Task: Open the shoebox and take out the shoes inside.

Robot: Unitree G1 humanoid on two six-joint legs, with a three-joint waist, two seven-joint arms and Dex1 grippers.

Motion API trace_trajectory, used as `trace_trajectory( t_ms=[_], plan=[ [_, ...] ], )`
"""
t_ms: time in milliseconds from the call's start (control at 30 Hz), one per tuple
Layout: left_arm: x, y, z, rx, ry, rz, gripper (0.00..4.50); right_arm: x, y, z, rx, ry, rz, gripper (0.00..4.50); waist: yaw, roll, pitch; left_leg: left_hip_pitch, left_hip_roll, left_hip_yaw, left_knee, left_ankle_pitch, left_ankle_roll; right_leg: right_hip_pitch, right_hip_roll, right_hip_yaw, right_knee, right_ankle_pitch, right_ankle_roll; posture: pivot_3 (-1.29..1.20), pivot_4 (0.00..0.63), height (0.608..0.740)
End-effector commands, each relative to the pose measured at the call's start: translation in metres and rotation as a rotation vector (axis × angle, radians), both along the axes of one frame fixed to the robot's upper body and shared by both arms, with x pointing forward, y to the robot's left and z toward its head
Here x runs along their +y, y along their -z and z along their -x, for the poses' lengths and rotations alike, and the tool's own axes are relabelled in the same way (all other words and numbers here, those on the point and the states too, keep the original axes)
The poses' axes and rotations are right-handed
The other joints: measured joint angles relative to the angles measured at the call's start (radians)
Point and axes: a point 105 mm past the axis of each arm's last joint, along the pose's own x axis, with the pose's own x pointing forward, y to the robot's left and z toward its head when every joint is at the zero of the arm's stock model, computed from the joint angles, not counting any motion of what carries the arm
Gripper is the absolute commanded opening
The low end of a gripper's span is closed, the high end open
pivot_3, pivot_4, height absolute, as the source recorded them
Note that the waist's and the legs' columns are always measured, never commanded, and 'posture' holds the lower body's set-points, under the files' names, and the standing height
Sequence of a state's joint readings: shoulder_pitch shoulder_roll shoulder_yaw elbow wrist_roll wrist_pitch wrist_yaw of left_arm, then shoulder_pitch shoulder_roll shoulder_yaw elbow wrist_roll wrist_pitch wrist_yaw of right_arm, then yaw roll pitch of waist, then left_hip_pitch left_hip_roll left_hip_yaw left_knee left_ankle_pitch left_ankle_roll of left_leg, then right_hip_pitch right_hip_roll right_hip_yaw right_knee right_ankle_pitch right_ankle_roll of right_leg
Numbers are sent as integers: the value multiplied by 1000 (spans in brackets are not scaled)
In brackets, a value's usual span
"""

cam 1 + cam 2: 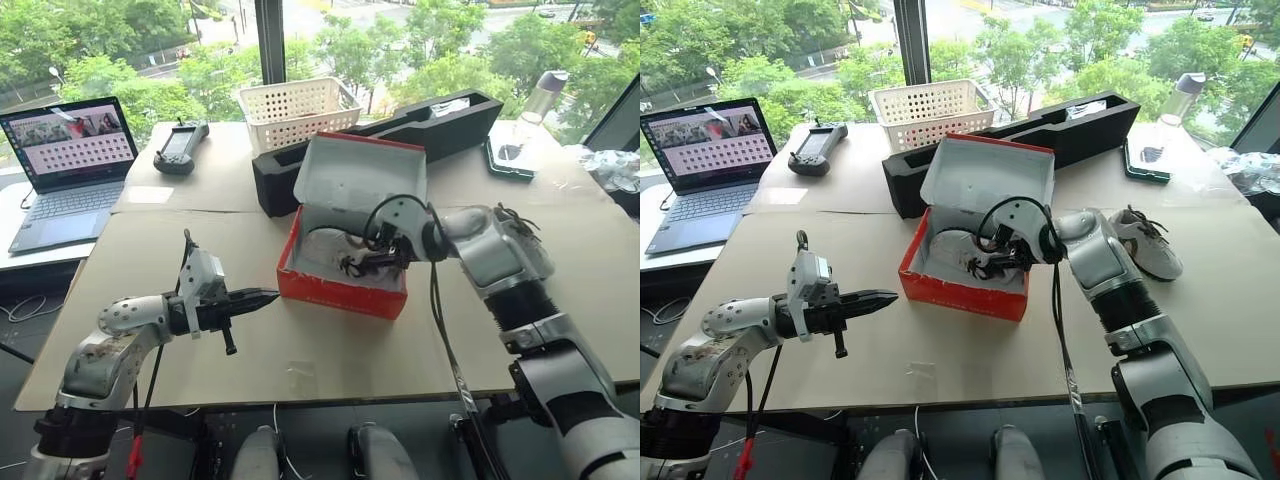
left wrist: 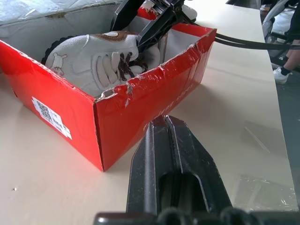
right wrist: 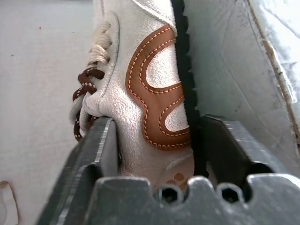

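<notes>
Cardboard-covered bench (image 1: 300, 360): open shoebox (image 1: 340, 285); right fingers (image 3: 101, 140) clamping shoe (image 3: 150, 93) inside; other shoe (image 1: 1145, 245) beside; left fingers (image 1: 250, 298) closed, empty.

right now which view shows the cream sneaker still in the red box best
The left wrist view: the cream suede sneaker lies in the red cardboard shoebox, laces visible. The right wrist view shows its side close up; the eye views mostly hide it behind the right gripper.

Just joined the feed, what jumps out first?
The red shoebox at table centre, lid up, with the right gripper reaching inside, fingers either side of a white shoe. A second shoe lies on the table right of the box. The left gripper hovers shut beside the box.
</notes>
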State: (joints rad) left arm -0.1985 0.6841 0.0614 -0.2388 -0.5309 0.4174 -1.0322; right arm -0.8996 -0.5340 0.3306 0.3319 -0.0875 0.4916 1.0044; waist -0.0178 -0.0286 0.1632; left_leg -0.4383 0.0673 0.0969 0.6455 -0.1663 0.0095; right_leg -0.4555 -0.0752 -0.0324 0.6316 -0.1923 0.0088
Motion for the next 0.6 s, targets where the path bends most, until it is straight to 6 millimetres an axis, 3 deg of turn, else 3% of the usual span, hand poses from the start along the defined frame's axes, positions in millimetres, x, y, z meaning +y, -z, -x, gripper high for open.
trace_trajectory(
  t_ms=[33, 133, 333, 600],
  plan=[
    [0, -13, 0, -56, 8, -5, 0, 5, 17, 7, 64, -14, 9, 1529, 0, 0, 0, 0, 0, 0, 0, 0, 0, 0, 0, 0, 0, 0, 0, 0, 150, 733],
    [1, -13, 0, -56, 8, -7, 0, 5, 16, 6, 57, -6, 6, 738, 0, 0, 0, 0, 0, 0, 0, 0, 0, 0, 0, 0, 0, 0, 0, 0, 150, 733],
    [1, -13, 0, -56, 7, -10, 0, 9, -2, 4, 4, 3, -28, 738, -1, 0, 0, 0, 0, 0, 0, 0, 0, 0, 0, 0, 0, 0, 0, 0, 150, 733],
    [1, -12, 0, -53, 9, -14, 0, 12, -58, 21, -81, -66, -89, 738, 3, 0, 0, -2, 0, 0, 0, 0, 0, -2, 0, 0, 0, 0, 0, 0, 150, 733]
  ],
)
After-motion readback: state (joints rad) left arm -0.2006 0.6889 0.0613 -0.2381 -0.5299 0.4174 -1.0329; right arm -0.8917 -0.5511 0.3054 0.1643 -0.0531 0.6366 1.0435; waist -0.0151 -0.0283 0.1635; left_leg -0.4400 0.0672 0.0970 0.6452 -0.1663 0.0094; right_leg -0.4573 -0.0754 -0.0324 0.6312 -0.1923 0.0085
